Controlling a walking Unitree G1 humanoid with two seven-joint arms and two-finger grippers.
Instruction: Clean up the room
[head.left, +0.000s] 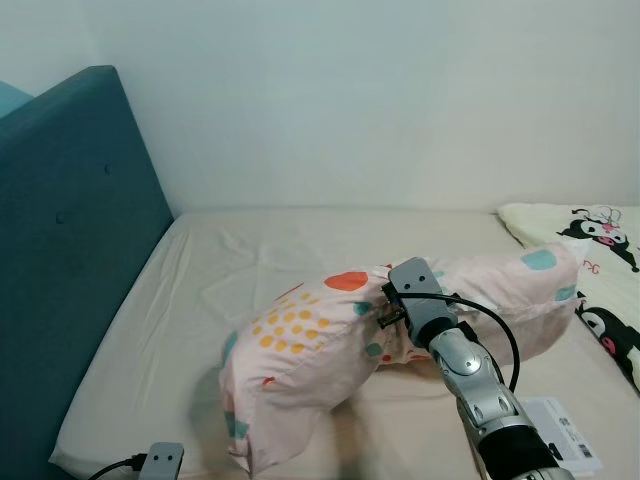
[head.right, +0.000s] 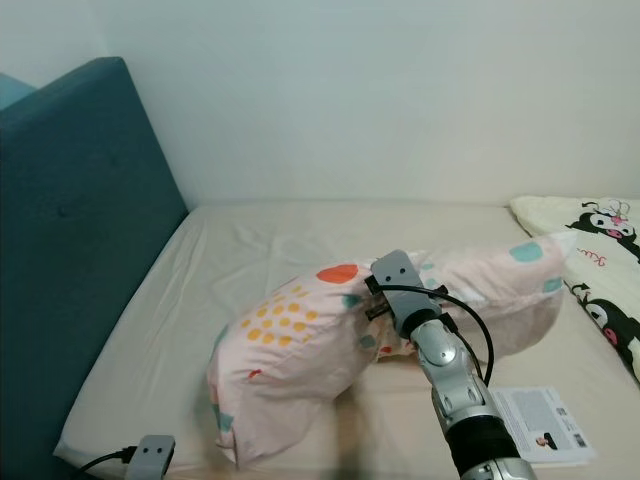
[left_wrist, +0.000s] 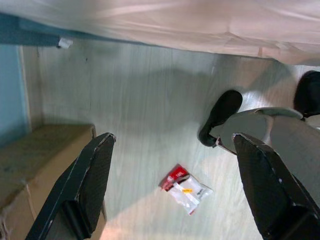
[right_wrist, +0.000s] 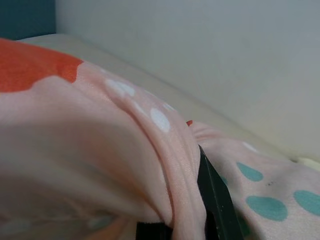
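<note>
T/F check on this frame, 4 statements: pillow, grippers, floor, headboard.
1. The right gripper is pinching the pink pillow on the bed. True.
2. The left gripper is shut on a packet. False: its fingers are spread open above the floor; the red and clear packet lies loose there.
3. The headboard is teal. True.
4. The pillow lies flat. False: its middle is bunched and lifted.

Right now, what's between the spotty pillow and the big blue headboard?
Just bare sheet. In the left eye view nothing lies between the pillow and the headboard.
</note>
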